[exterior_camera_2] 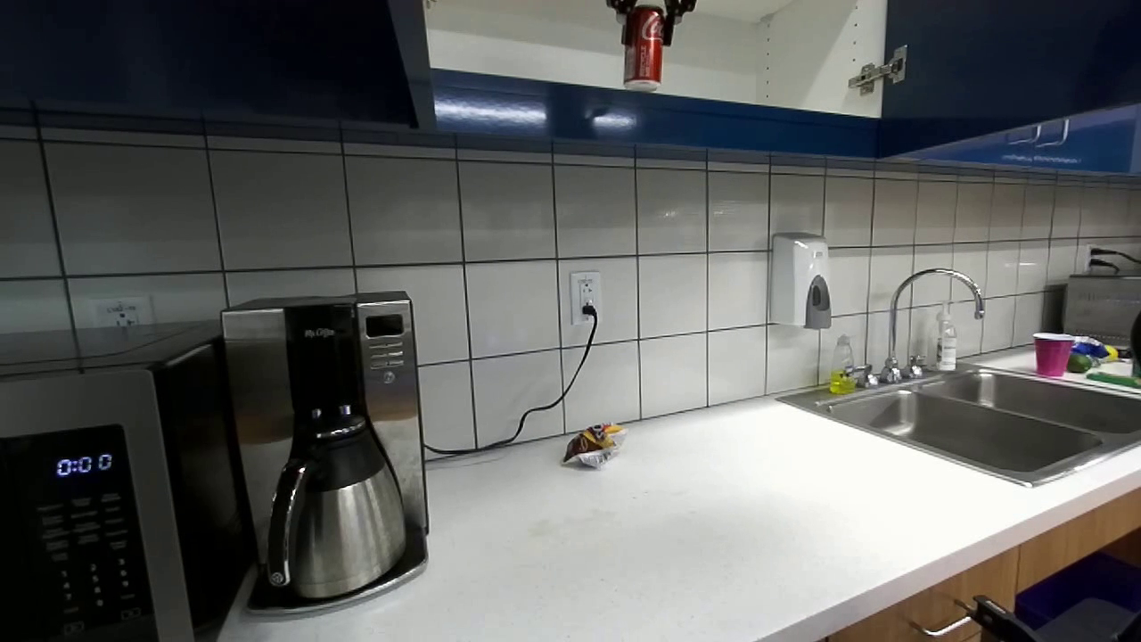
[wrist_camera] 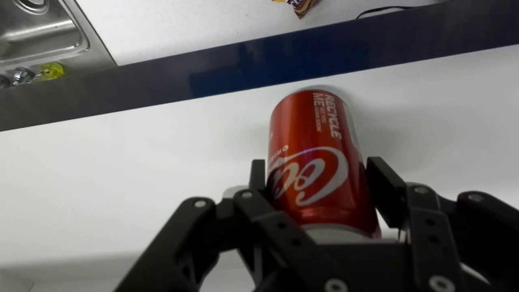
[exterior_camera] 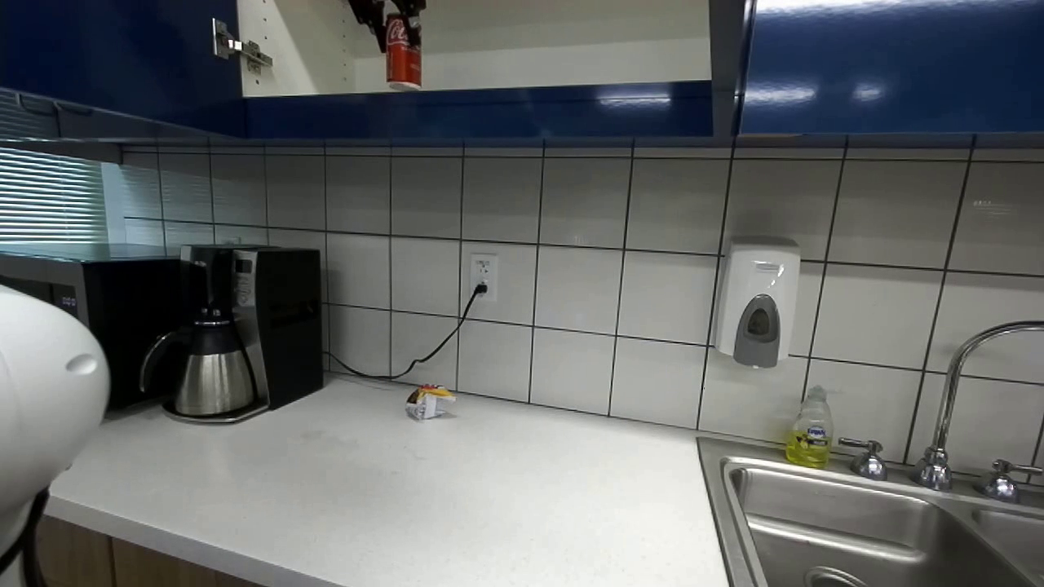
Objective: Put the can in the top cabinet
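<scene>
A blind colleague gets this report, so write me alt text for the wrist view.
A black pincer grips a red can, lettered RECYCLE ME, over the white shelf of the top cabinet. Past its dark blue front edge are a pale countertop, part of a snack wrapper and, in the upper left corner, a steel sink.

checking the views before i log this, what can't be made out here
Can: top end mostly hidden by the gripper, wrist view.
Top cabinet: floor hidden behind its front edge, upper part cut off by the picture's top, both exterior views.
Snack packet: lettering too small, both exterior views; partly cut off by the top edge, wrist view.
</scene>
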`<action>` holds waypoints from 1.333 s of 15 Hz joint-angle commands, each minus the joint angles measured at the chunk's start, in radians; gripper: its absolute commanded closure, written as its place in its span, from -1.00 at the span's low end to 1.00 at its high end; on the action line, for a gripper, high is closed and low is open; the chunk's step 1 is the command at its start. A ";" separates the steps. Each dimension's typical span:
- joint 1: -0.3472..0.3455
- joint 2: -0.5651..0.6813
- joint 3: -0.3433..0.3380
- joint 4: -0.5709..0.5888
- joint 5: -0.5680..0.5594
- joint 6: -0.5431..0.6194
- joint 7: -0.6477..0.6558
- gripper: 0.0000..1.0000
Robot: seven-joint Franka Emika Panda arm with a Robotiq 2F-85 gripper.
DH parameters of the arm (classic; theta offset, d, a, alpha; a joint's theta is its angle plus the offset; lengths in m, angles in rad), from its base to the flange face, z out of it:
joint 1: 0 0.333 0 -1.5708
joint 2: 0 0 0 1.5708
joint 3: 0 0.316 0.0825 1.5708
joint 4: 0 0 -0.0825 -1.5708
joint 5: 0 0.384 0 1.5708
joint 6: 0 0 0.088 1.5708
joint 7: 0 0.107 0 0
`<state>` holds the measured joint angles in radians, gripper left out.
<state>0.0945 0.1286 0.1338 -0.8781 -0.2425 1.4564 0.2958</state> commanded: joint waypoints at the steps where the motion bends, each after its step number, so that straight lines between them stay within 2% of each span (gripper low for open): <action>1: -0.004 0.061 -0.010 0.104 -0.004 -0.041 -0.017 0.23; 11: -0.001 0.111 -0.038 0.196 -0.002 -0.081 -0.018 0.23; 20: -0.008 0.143 -0.054 0.228 0.006 -0.093 -0.021 0.23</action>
<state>0.0945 0.2430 0.0826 -0.7074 -0.2417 1.3885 0.2958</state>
